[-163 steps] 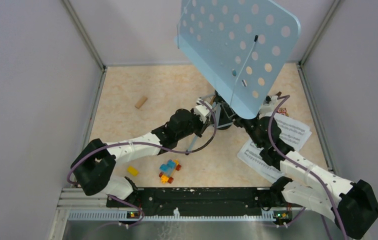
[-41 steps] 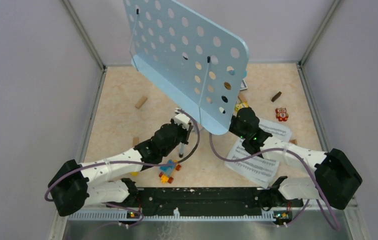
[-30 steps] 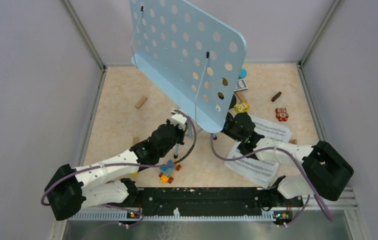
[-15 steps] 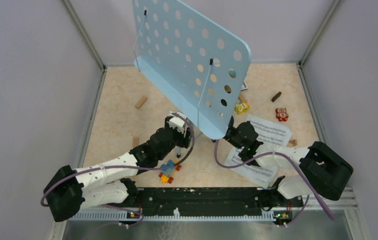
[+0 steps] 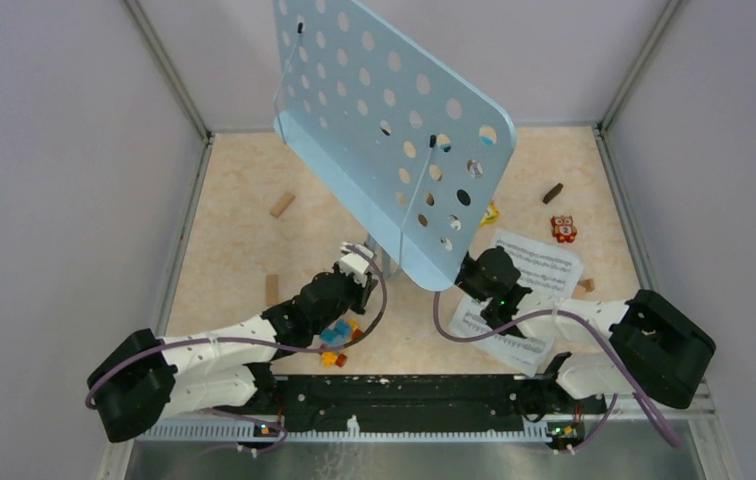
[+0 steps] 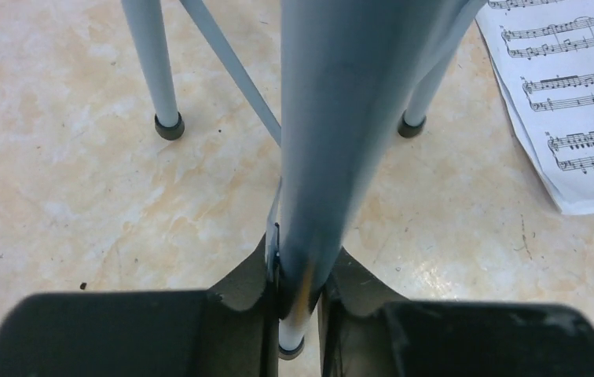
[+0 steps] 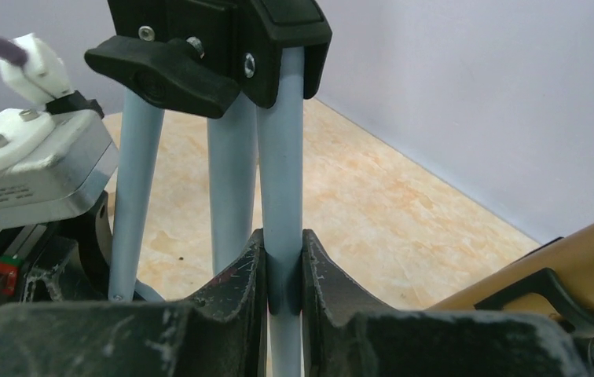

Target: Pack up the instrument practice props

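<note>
The pale-blue perforated music rack [image 5: 384,130] stands tilted over the middle of the floor, its plate hiding much behind it. My left gripper [image 5: 359,272] [image 6: 300,271] is shut on one tripod leg [image 6: 333,157] near its foot. My right gripper [image 5: 474,270] [image 7: 284,259] is shut on another leg [image 7: 282,157], just under the black hub with its knob [image 7: 223,39]. White sheet-music pages [image 5: 546,265] [image 6: 569,102] lie on the floor to the right, partly under the right arm. A gold microphone [image 7: 561,259] in a black holder shows at the right edge of the right wrist view.
A colourful toy-block car [image 5: 336,335] sits right under the left wrist. Wooden blocks [image 5: 281,205] [image 5: 272,290] lie on the left. A dark block [image 5: 553,193] and an owl figure [image 5: 563,228] lie at the back right. Walls close in the floor.
The rack's plate has swung left and toward the near edge. The left gripper let go, slid down the leg toward the arm bases and closed again. The right gripper took a new hold.
</note>
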`<state>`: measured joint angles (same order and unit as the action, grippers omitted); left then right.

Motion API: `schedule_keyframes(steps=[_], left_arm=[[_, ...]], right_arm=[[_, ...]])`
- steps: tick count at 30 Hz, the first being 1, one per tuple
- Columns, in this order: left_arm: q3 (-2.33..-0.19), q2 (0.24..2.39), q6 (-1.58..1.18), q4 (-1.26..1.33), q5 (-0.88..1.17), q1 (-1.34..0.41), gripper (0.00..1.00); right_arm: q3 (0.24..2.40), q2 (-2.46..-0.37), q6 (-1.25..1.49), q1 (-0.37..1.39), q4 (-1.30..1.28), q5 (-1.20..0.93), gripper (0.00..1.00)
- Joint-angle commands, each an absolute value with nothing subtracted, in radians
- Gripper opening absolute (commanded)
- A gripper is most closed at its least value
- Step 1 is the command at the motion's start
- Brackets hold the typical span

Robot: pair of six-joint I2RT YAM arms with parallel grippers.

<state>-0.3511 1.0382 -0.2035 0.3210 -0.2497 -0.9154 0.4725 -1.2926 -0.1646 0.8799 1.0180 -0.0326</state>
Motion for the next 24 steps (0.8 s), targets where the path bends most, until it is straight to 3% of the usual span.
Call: schedule_keyframes(steps=[1,3,12,24], left_arm=[[-0.346,1.103,-0.244,0.413,-0.250,-0.904,0.08],[-0.347,1.118,-0.254,0.427,-0.256,-0.904,0.00],[-0.330,1.123,-0.242,0.472,-0.230,-0.905,0.00],[-0.385,1.165,-0.151,0.424,-0.153,-0.905,0.00]], right_arm=[[0.482,-1.239,-0.100,0.891,0.915,-0.054,0.16],[0.478,-1.212,-0.112,0.891,0.881,-0.062,0.25],[0.414,-1.083,-0.104,0.891,0.852,-0.093,0.77],[0.499,-1.158,0.138,0.891,1.021,0.037,0.84]])
